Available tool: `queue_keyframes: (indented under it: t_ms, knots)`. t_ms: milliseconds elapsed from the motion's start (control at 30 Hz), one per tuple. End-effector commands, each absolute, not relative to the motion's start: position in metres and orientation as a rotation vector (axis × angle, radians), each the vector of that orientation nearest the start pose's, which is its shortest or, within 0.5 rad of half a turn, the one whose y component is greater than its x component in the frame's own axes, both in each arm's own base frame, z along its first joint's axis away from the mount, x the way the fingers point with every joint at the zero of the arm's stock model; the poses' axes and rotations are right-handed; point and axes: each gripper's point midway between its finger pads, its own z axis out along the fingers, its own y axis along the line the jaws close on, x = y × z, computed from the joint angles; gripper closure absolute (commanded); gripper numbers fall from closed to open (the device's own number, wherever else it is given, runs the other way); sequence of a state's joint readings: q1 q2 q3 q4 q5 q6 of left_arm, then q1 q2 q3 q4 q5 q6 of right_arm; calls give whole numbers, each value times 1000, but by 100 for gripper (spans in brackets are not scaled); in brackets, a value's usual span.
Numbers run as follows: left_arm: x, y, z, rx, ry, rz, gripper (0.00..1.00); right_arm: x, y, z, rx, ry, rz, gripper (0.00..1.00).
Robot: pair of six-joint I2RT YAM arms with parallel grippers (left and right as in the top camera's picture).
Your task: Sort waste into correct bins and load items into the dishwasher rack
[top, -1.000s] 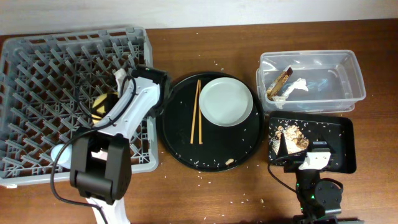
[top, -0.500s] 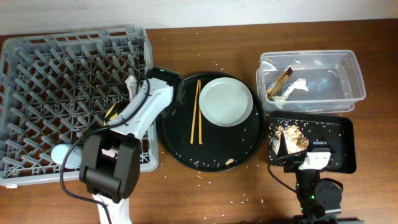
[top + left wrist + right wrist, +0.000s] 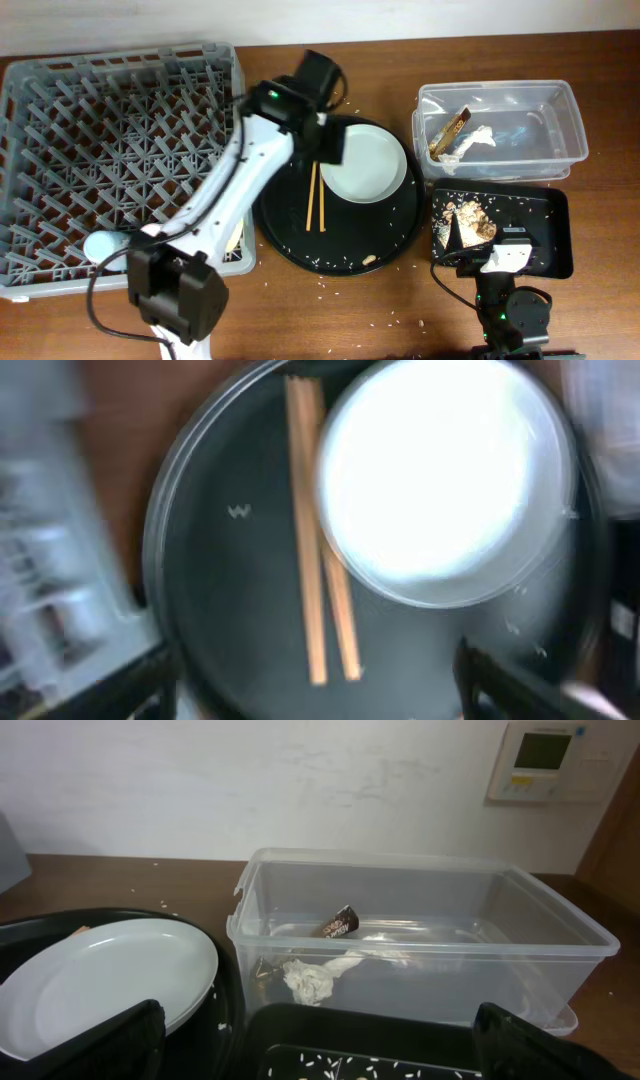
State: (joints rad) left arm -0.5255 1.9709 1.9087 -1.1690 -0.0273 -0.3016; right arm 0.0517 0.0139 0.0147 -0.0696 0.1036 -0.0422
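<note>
My left gripper (image 3: pixel 328 148) hangs open and empty over the round black tray (image 3: pixel 290 225). Below it lie the wooden chopsticks (image 3: pixel 315 195) (image 3: pixel 318 580) beside the pale plate (image 3: pixel 365 165) (image 3: pixel 440 480). Its fingertips (image 3: pixel 500 680) frame the chopsticks' near ends without touching them. The grey dishwasher rack (image 3: pixel 60 90) fills the left side, with a light-blue cup (image 3: pixel 105 245) at its front edge. The clear tub (image 3: pixel 560 120) (image 3: pixel 560 930) holds the wrapper (image 3: pixel 450 128) (image 3: pixel 338 923) and the tissue (image 3: pixel 472 143) (image 3: pixel 315 978). Food scraps (image 3: pixel 465 222) lie in the black rectangular tray (image 3: pixel 545 205). My right gripper (image 3: pixel 320 1055) is open over that tray's near edge.
White rice grains are scattered on the round tray, the rectangular tray and the brown table (image 3: pixel 380 310). A food crumb (image 3: pixel 369 259) sits near the round tray's front rim. A wall with a white thermostat panel (image 3: pixel 545 758) stands behind the tub.
My left arm has swung from inside the rack to the right, over the round tray, and its gripper has opened. The right arm has not moved.
</note>
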Motion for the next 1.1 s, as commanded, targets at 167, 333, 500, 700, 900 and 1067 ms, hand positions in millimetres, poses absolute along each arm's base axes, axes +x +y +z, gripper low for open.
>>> queue_keyframes:
  t_ms: [167, 333, 500, 700, 900, 1067]
  knots:
    - [359, -273, 80, 394, 3007, -222, 29, 246, -6, 157, 4, 1643, -83, 2]
    - [385, -198, 72, 476, 3042, -158, 42, 246, -6, 157, 4, 1643, -83, 2]
    - [363, -186, 8, 519, 3081, -152, 48, 246, -6, 157, 4, 1643, -83, 1]
    - [354, -207, -5, 571, 3053, -229, 52, 246, -6, 157, 4, 1644, -83, 2]
    - [360, -205, 35, 512, 3097, -219, 60, 246, -6, 157, 4, 1643, -83, 2]
    - [363, -210, 30, 520, 3070, -227, 53, 246, -6, 157, 4, 1644, -83, 1]
